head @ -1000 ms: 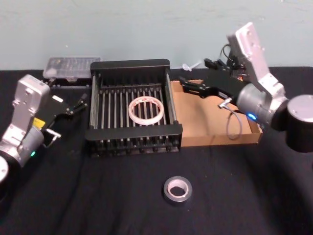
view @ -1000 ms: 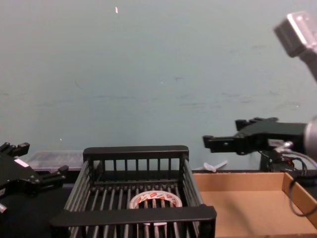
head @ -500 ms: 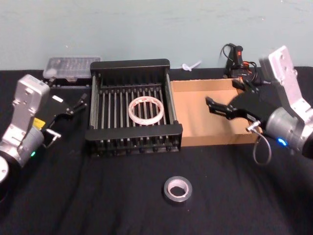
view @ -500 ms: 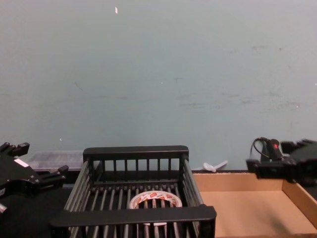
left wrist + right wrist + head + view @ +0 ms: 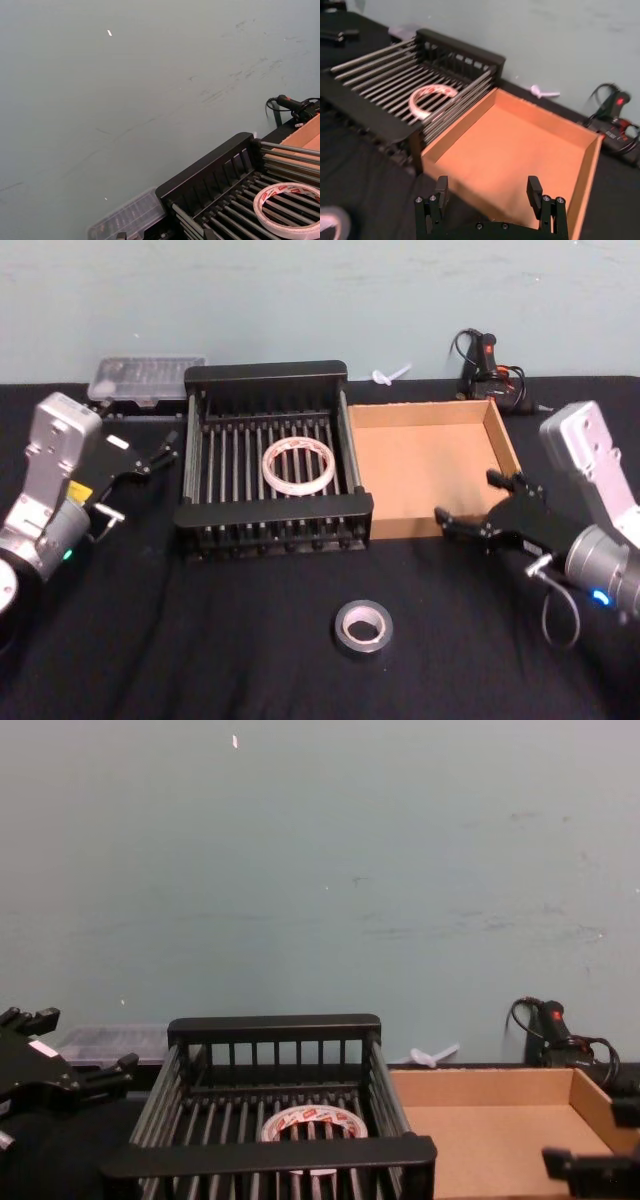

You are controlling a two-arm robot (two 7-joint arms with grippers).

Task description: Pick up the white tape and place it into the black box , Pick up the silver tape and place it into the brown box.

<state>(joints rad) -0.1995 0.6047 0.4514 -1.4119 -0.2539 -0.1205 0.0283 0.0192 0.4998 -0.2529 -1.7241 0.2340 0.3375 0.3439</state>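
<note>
Head view: the white tape (image 5: 297, 466) is seen lying flat on the slatted floor of the black box (image 5: 270, 523), roughly at its middle, with red marks on its inner ring visible in the chest view (image 5: 314, 1124) and the left wrist view (image 5: 286, 209). The brown box (image 5: 390, 527) is set just to the right of the black box, their side walls touching or nearly so, and its floor is bare. The silver tape (image 5: 363, 627) is found lying flat on the black table cover (image 5: 200, 640), nearer than both boxes and well apart from them, below the gap between the two.

The right gripper (image 5: 478, 519) is held over the table at the near right corner of the brown box, its fingers spread apart with nothing between them; in the right wrist view (image 5: 490, 192) the two fingertips are seen wide apart above the near wall of the cardboard tray. It is well apart from the silver tape, to the right of it and farther back.

The left gripper (image 5: 165, 451) is parked to the left of the black box, pointed toward its left wall; its fingers are wide apart and nothing is held.

A clear plastic case (image 5: 145, 378) is placed at the far left behind the black box, and a black corded tool (image 5: 488, 365) lies beyond the far right corner of the brown box.
</note>
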